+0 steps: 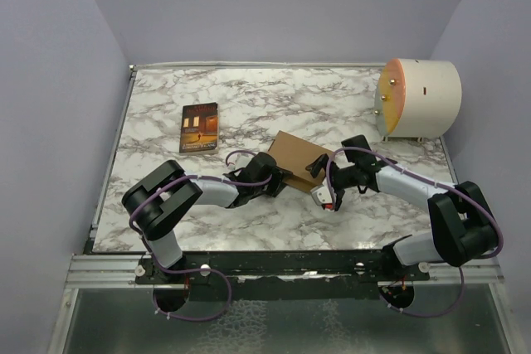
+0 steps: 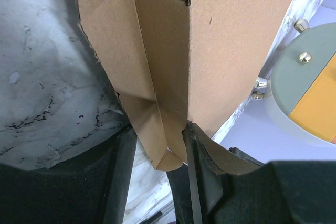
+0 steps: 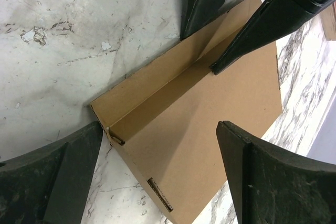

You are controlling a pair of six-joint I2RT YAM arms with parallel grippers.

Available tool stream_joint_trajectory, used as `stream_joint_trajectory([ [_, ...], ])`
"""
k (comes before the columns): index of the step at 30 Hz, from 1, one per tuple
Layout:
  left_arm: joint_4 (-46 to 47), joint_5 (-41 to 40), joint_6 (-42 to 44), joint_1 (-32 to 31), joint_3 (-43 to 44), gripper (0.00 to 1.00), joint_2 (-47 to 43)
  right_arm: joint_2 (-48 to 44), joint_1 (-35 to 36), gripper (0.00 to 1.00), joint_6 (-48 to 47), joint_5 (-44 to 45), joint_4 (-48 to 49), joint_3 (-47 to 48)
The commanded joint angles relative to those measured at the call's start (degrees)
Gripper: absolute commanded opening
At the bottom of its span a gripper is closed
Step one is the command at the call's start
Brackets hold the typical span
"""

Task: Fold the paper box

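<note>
At the wrist, left jaws pinch paper box (image 2: 226,40) wall, hidden overhead.

Robot lab test cell. Plain lavender walls (image 1: 50,80) box in marble-patterned surface (image 1: 249,221) on three sides. Left arm (image 1: 166,205) and right arm (image 1: 415,184) bolted to metal rail (image 1: 274,267) along near edge, purple cables (image 1: 199,312) hanging loose. Sparse props: book (image 1: 199,128) toward far-left corner, cream cylinder (image 1: 423,99) at far-right corner.

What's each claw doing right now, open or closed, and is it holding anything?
Left claw: closed on a folded-up wall of the paper box.
Right claw: open, holding nothing, over the paper box.
</note>
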Motion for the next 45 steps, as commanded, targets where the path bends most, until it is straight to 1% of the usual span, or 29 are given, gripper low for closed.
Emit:
stream_joint_trajectory([
  [1,-9.8,-1.0,1.8,0.3,-1.2,0.44,3.3,-0.5,0.8,0.91,1.2,-0.5,2.6,1.5],
  [5,-9.8,-1.0,1.8,0.3,-1.2,0.44,3.5,-0.2,0.8,0.9,1.4,0.4,2.8,1.5],
  [14,-9.8,-1.0,1.8,0.4,-1.5,0.44,3.6,0.5,0.8,0.84,1.4,3.1,1.9,3.3],
  [22,-9.6,-0.9,1.8,0.6,-1.8,0.44,3.7,0.8,0.8,0.81,1.0,4.3,1.1,4.2],
  [31,-9.5,-0.6,2.0,1.1,-2.1,0.44,3.7,1.7,0.8,0.76,0.6,6.1,-0.1,4.7],
  [45,-9.5,-0.4,2.4,1.5,-1.9,0.44,3.7,1.7,0.6,0.75,0.4,7.8,-0.5,4.9],
])
